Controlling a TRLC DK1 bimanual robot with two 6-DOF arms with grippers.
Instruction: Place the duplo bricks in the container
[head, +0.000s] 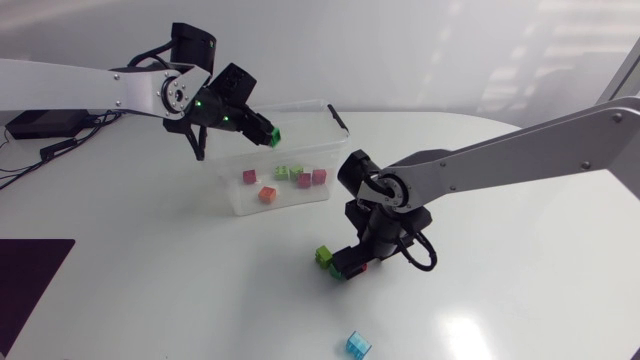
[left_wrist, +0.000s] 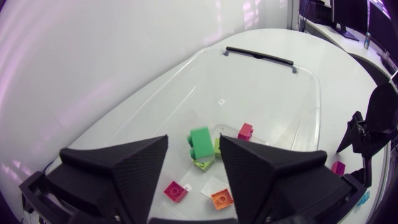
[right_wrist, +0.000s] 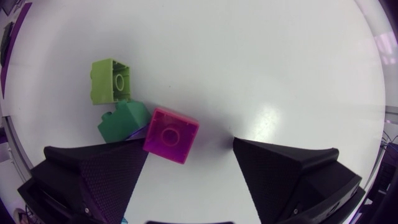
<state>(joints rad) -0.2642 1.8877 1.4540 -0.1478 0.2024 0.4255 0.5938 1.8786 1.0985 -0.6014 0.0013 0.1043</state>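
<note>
Over the clear container (head: 315, 112) hangs my left gripper (head: 262, 128), open. A green brick (left_wrist: 200, 142) is loose between its fingers, touching neither, above the container floor. Several bricks lie inside: magenta (left_wrist: 175, 190), orange (left_wrist: 222, 198), lime (left_wrist: 205, 164) and red (left_wrist: 245, 130). My right gripper (head: 350, 267) is low over the table in front of the container, open. A magenta brick (right_wrist: 171, 134) lies between its fingers, close to one finger (right_wrist: 93, 180) and apart from the other. Beside it lie a dark green brick (right_wrist: 121, 121) and a lime brick (right_wrist: 112, 81).
A light blue brick (head: 357, 345) lies alone near the table's front edge. A black handle (left_wrist: 258, 56) sits on the container's right rim. A dark mat (head: 30, 270) covers the front left corner, with cables (head: 50, 140) at the back left.
</note>
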